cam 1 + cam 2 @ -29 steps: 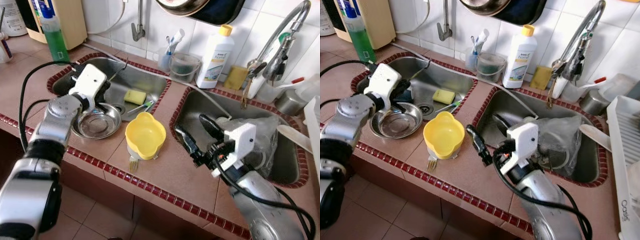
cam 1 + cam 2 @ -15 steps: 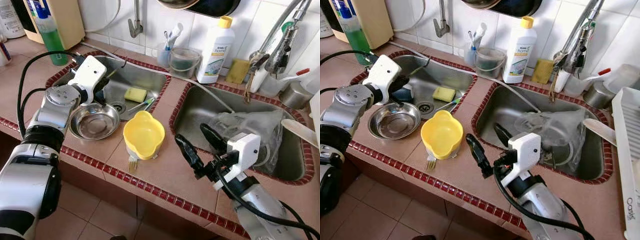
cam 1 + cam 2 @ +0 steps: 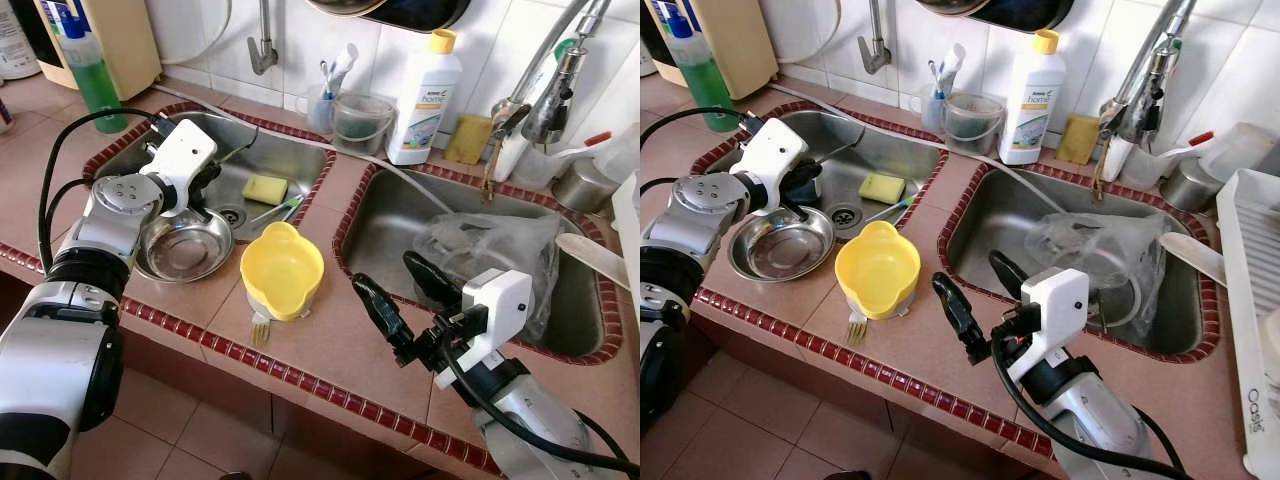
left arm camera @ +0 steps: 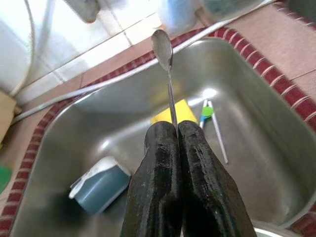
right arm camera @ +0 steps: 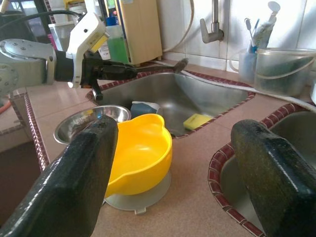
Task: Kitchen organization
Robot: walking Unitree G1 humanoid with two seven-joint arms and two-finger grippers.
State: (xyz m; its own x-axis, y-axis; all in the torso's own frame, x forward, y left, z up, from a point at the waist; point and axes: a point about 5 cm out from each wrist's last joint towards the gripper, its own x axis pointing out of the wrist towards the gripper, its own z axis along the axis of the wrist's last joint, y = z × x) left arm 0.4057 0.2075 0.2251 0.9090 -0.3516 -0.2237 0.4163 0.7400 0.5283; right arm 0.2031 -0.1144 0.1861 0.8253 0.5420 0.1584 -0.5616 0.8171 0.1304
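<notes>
While left gripper (image 4: pixel 175 143) hung over left sink (image 3: pixel 290 150), fingers pinched tight on spoon (image 4: pixel 165 69), bowl end pointing toward 12 o'clock wall. Yellow sponge (image 3: pixel 265 188), toothbrush (image 3: pixel 280 210), blue cup (image 4: pixel 98 185) lay in sink. Steel bowl (image 3: pixel 185 250) sat at sink's 6 o'clock rim. Right gripper (image 3: pixel 400 295) spread wide over desk (image 3: pixel 330 345), at 3 o'clock of yellow bowl (image 3: pixel 282 270).

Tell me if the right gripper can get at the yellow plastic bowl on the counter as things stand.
Probably yes. The right gripper is open and hangs over the counter beside the yellow plastic bowl, with bare tile between them and nothing in the way.
</notes>
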